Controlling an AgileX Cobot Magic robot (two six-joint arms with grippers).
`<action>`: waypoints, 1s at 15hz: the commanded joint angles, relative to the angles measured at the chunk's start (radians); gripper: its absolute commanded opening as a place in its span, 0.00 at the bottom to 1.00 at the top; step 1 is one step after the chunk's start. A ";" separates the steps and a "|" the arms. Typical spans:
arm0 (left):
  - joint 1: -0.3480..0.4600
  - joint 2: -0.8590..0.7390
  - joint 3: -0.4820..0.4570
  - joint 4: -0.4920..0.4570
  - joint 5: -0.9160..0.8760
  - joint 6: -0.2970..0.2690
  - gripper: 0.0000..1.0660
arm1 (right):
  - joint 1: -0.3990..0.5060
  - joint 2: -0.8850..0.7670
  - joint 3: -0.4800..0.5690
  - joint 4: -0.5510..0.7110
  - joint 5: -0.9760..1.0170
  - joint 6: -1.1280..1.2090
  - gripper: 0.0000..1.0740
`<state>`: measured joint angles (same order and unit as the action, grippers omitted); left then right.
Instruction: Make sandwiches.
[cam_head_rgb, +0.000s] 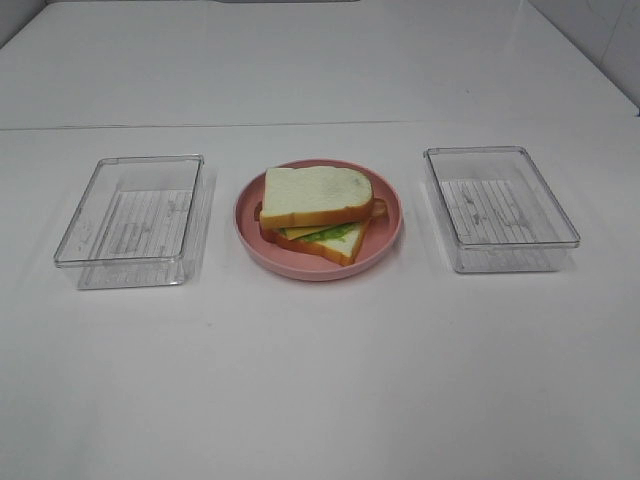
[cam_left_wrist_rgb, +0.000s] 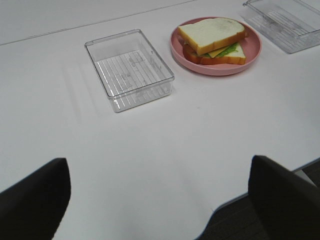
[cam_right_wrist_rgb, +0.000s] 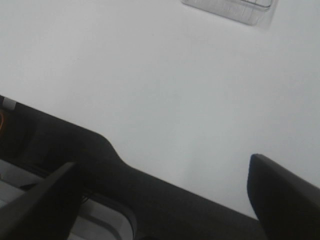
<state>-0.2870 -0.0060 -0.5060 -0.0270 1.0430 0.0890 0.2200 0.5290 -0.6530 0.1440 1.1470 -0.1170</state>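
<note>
Sandwich (cam_head_rgb: 318, 212) assembled on the pink plate (cam_head_rgb: 385, 243), both grippers drawn back near the table's front edge.

From the left: a clear tray (cam_head_rgb: 132, 220), then the plate with the sandwich at the middle of the white table (cam_head_rgb: 320, 380), then a second clear tray (cam_head_rgb: 498, 207). The left gripper (cam_left_wrist_rgb: 159, 200) hangs with jaws spread wide and nothing between them, the sandwich well apart from it. The right gripper (cam_right_wrist_rgb: 170, 200) is likewise parted and empty, over the table edge.
</note>
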 joint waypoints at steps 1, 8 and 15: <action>0.001 -0.021 0.004 -0.009 -0.017 0.013 0.84 | 0.000 -0.155 0.081 -0.014 -0.054 -0.036 0.74; 0.001 -0.021 0.004 -0.036 -0.017 0.046 0.84 | -0.001 -0.361 0.150 -0.006 -0.082 -0.038 0.74; 0.055 -0.021 0.004 -0.037 -0.017 0.046 0.84 | -0.005 -0.361 0.150 -0.006 -0.082 -0.038 0.74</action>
<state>-0.2280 -0.0060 -0.5060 -0.0560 1.0430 0.1330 0.2160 0.1740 -0.5050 0.1390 1.0730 -0.1450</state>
